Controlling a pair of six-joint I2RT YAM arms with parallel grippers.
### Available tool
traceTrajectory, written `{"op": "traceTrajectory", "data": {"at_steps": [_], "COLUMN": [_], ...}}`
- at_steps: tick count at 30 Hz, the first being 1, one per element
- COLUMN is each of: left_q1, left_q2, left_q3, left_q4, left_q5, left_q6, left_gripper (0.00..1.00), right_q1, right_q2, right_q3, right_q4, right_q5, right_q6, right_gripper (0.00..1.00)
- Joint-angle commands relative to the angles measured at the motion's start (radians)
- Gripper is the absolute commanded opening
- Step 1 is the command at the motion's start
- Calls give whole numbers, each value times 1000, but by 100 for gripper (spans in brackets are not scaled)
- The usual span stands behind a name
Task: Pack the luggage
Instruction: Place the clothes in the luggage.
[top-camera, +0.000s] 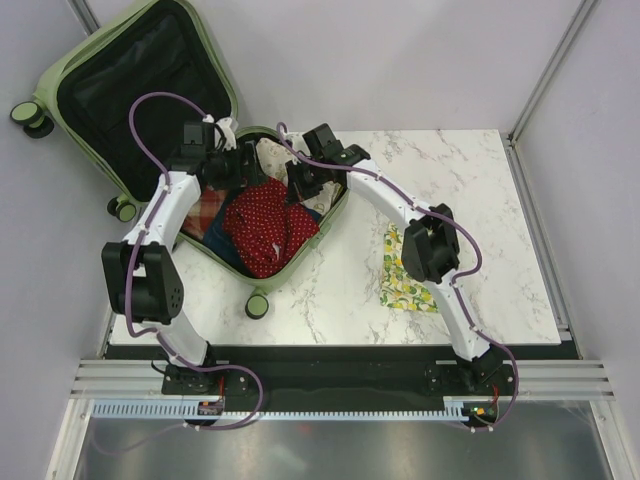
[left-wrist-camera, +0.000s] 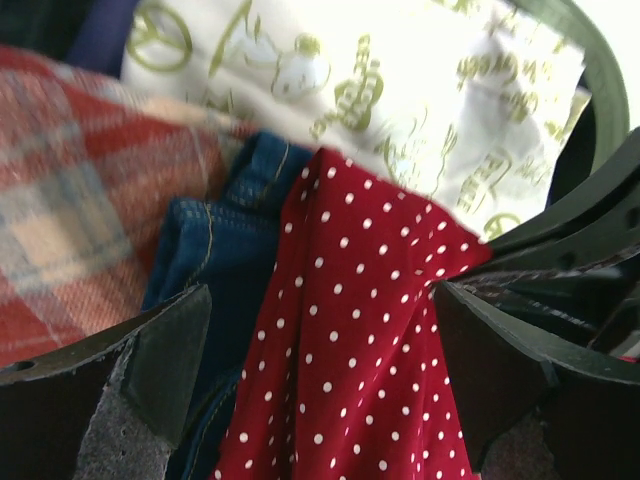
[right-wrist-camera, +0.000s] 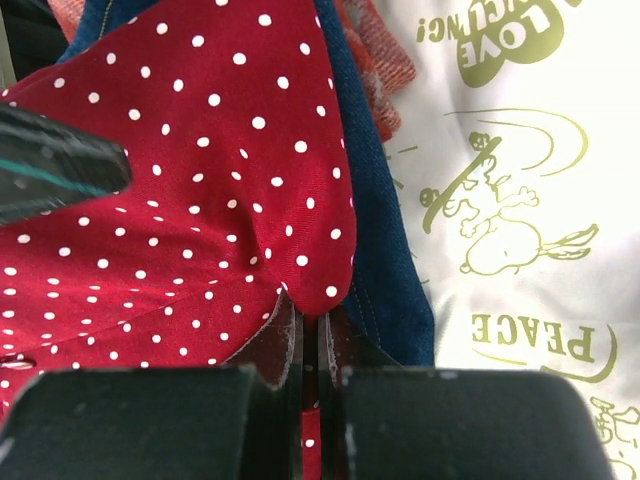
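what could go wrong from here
1. The right gripper is shut on the red cloth; pulling away without opening could drag it out of the luggage.
2. The left gripper stands open around the same cloth; closing and pulling could stretch it between the two.
3. The lemon cloth lies on the table under the right arm, which might sweep it aside.

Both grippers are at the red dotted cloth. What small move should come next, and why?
Probably close the left gripper on the red dotted cloth: its jaws stand open on either side of it, while the right gripper is shut on it. Then both could spread it flat in the luggage.
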Motion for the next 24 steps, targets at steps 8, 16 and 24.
{"op": "traceTrajectory", "data": {"at_steps": [8, 16, 24], "left_q1": [-18, -45, -42], "left_q2": [18, 5, 29], "left_q3": [3, 14, 61], "left_q4": [-79, -24, 12], "left_q5": [50, 46, 103], "left_q6": [48, 55, 144], "left_gripper": [93, 95, 98], "right_q1": [4, 5, 7], "right_q2": [-100, -142, -250], "right_q3": [-48, -59, -166], "right_q4": [34, 39, 151], "right_q5": [23, 43, 31], "right_q6": [-30, -44, -85], "right_gripper": [0, 0, 0]}}
